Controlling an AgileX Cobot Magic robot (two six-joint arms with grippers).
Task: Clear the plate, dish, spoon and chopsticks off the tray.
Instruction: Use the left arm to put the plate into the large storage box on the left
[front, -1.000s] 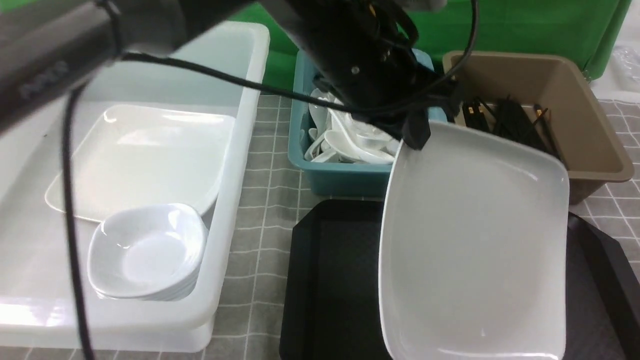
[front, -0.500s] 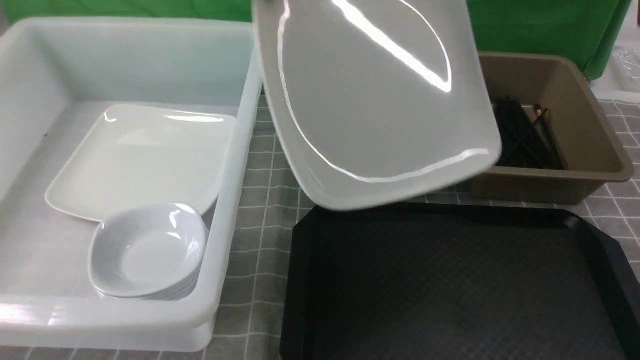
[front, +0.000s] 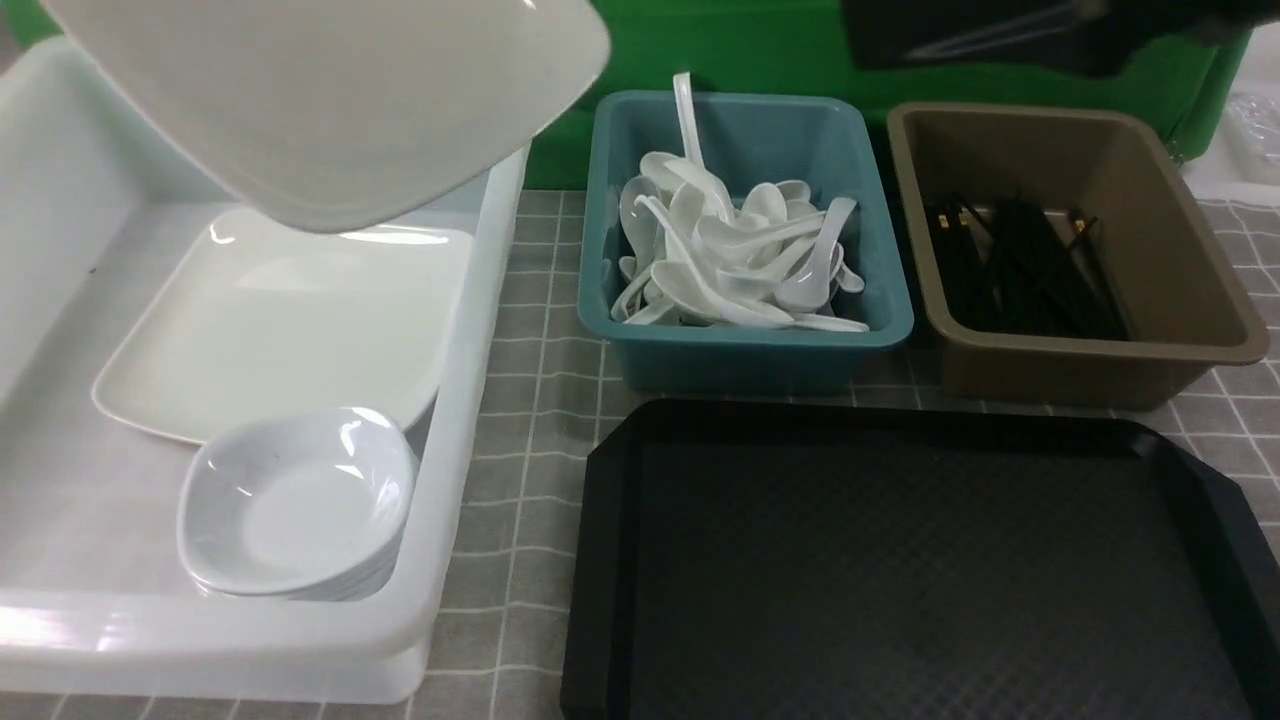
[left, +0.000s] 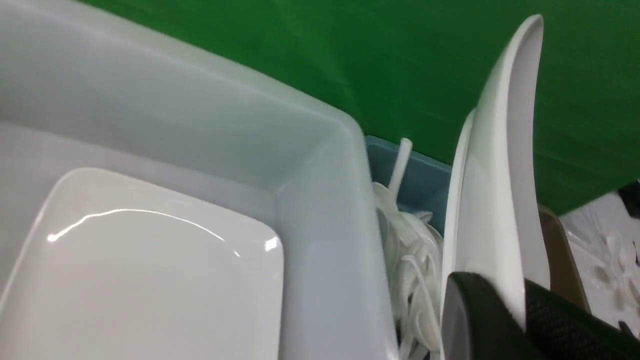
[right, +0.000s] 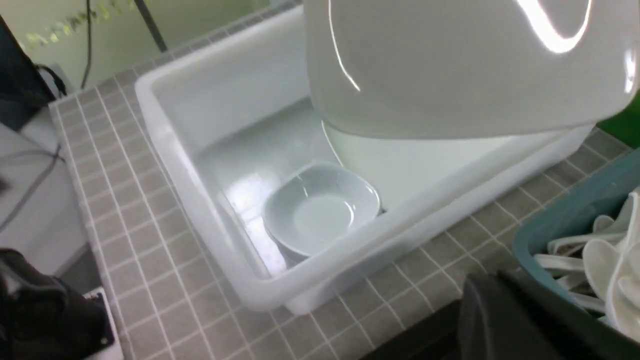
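Left pincer (left: 517, 307) clamps the plate (left: 500, 175), its rim between both fingers.

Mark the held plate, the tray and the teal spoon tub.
held plate (front: 330, 100): front view, middle of its broad face.
tray (front: 900, 570): front view, bare textured floor.
teal tub (front: 750, 358): front view, near outer wall.

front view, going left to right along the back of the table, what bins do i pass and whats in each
white tub with small dishes → teal tub of spoons → brown tub of chopsticks; the held plate overlaps the white tub, so left out
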